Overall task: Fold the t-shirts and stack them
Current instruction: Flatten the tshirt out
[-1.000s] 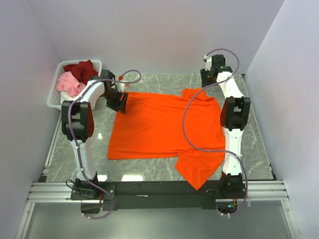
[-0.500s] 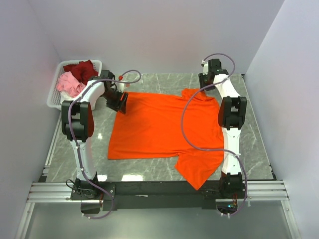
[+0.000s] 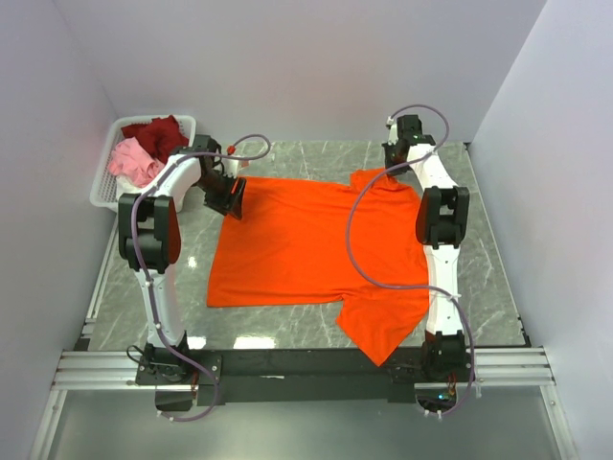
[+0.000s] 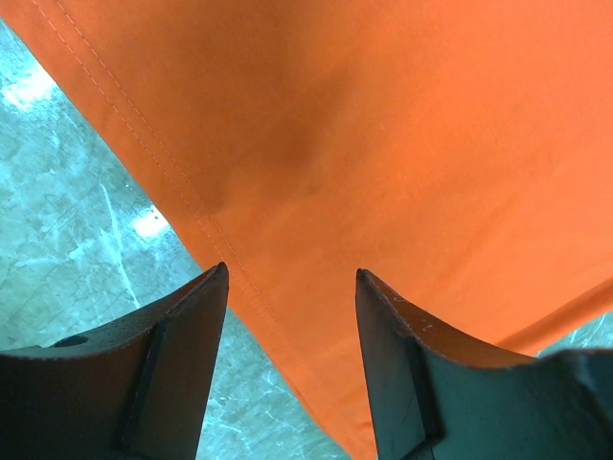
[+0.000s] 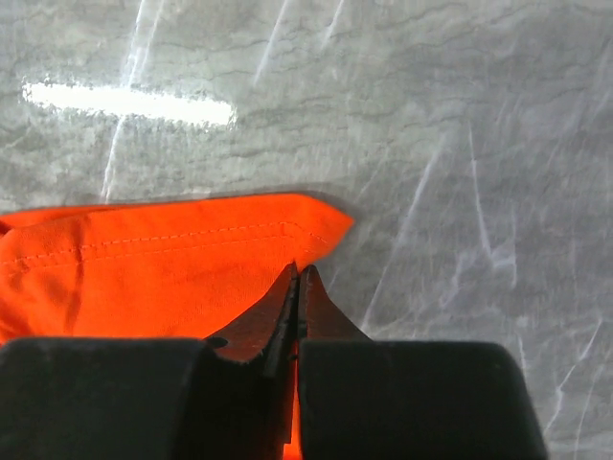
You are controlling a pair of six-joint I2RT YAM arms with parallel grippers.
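One orange t-shirt (image 3: 306, 240) lies hem leftward.

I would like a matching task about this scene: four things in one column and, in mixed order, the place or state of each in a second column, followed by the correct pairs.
Column A
1 orange t-shirt
2 dark red t-shirt
3 left gripper
4 right gripper

Column B
a lies in the white basket
b shut on a stitched corner of the orange t-shirt
c spread on the table
d open over a stitched edge of the orange t-shirt

Pairs: 1-c, 2-a, 3-d, 4-b
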